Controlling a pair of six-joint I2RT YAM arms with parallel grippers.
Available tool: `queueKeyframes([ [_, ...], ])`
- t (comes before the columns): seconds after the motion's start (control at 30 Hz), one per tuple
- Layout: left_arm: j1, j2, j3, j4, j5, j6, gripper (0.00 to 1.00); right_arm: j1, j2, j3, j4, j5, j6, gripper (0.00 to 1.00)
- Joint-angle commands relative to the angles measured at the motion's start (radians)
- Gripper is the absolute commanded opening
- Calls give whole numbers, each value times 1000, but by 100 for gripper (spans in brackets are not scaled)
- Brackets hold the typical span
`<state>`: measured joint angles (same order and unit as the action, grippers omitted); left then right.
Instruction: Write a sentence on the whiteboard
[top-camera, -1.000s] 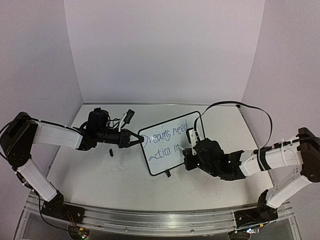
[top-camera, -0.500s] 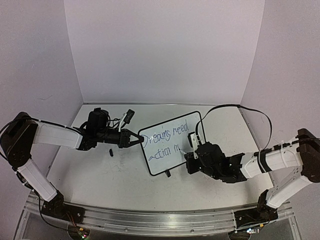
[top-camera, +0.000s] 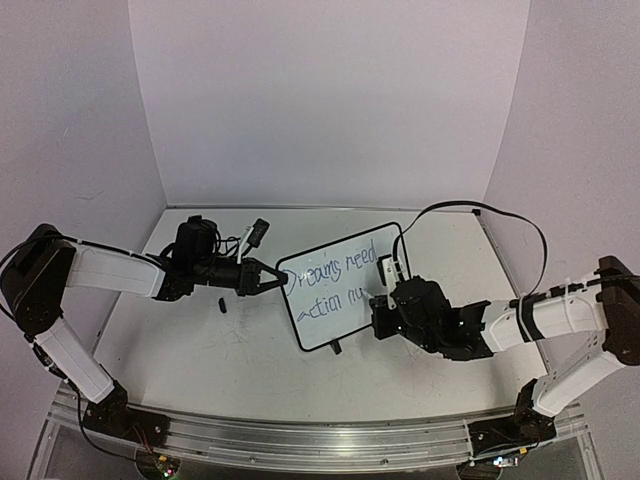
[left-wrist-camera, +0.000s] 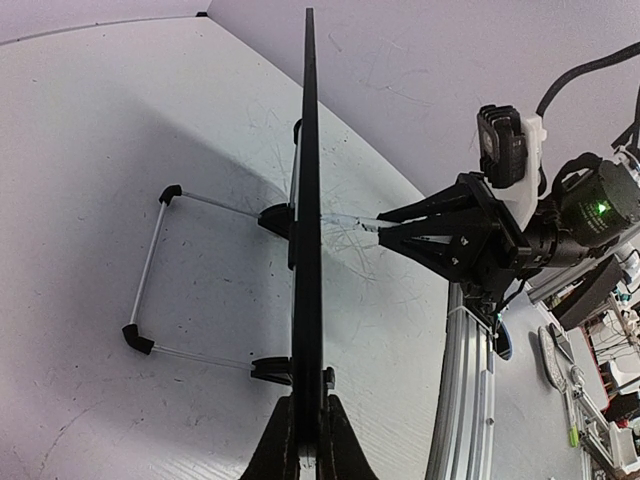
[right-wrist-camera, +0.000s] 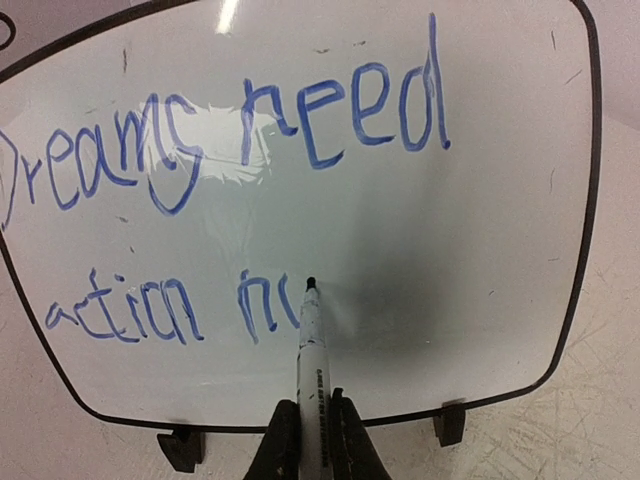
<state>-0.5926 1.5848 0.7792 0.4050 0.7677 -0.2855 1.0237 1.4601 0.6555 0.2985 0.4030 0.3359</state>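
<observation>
While the left gripper (left-wrist-camera: 308, 412) is clamped on the rim of the whiteboard (right-wrist-camera: 470, 250) at its left end, the board stands nearly upright mid-table, between the two arms, leaning back on a wire prop (left-wrist-camera: 150, 262) that rests on the table (top-camera: 200, 350). Right gripper (right-wrist-camera: 312, 410) is closed around a marker (right-wrist-camera: 312, 350), held point-forward at the writing face. In the left wrist view the tip appears to touch the board; in the right wrist view it sits just right of the last stroke of the lower line. Sentence (right-wrist-camera: 320, 135) so far: upper line reads "Dreams need", complete and legible, blue ink. Lower line reads "action", then a few upright strokes, possibly "m" or "nu"; cannot tell which letters are intended. Judgement: first line finished, second line roughly half filled, a word in progress. Bare board remains to the right of the tip, enough for the rest of that word and likely more. Left to do, as far as can be judged: finish the word and close the sentence. Ink looks even, with no smears visible.
</observation>
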Motion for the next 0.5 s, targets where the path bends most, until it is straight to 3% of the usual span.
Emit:
queueKeyframes([
  [0.0, 0, -13, 26, -46, 3, 44, 0, -9, 5, 47, 36, 1, -27, 0],
  [0.27, 0, -8, 29, -47, 3, 47, 0, 13, 28, 16, 43, -67, -6, 0],
  [0.47, 0, -4, 28, -48, 1, 48, 0, 22, 1, -17, 40, -34, 9, 0],
])
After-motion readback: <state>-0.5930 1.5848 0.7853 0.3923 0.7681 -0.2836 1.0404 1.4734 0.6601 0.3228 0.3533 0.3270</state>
